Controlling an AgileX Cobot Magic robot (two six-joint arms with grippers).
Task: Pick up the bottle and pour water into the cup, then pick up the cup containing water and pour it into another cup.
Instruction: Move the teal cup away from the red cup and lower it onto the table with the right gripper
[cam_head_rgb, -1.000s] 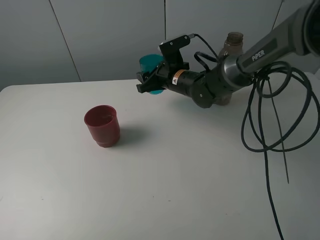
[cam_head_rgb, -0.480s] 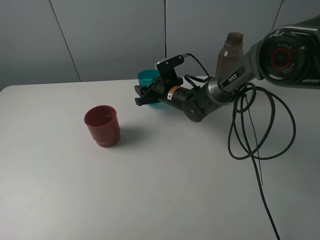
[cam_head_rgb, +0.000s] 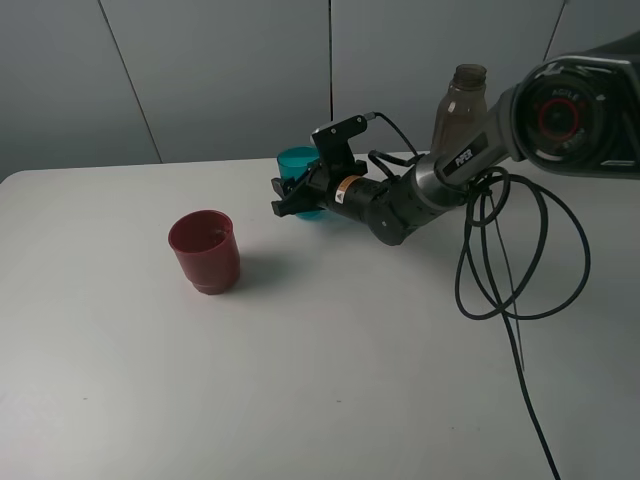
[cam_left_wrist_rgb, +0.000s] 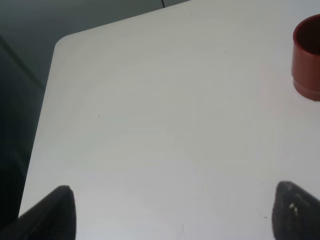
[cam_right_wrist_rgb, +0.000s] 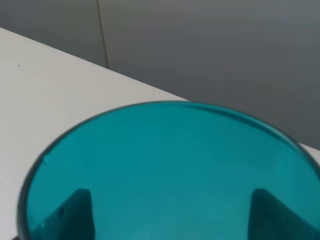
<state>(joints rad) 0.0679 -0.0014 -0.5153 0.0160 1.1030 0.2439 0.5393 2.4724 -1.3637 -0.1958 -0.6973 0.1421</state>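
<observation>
The teal cup is upright between the fingers of my right gripper at the back middle of the table, low over it. In the right wrist view the teal cup fills the lower part of the picture, and both fingertips show through its wall, one on each side. The dark-red cup stands upright to the front left, apart from the gripper. It also shows in the left wrist view. The smoky bottle stands upright behind my right arm. My left gripper is open and empty over bare table.
Black cables hang in loops from my right arm over the right side of the table. A grey wall runs behind the table. The table's left edge lies near my left gripper.
My right gripper has come down toward the table with the teal cup in it, and the arm has dropped lower. The red cup and the bottle have not moved.
</observation>
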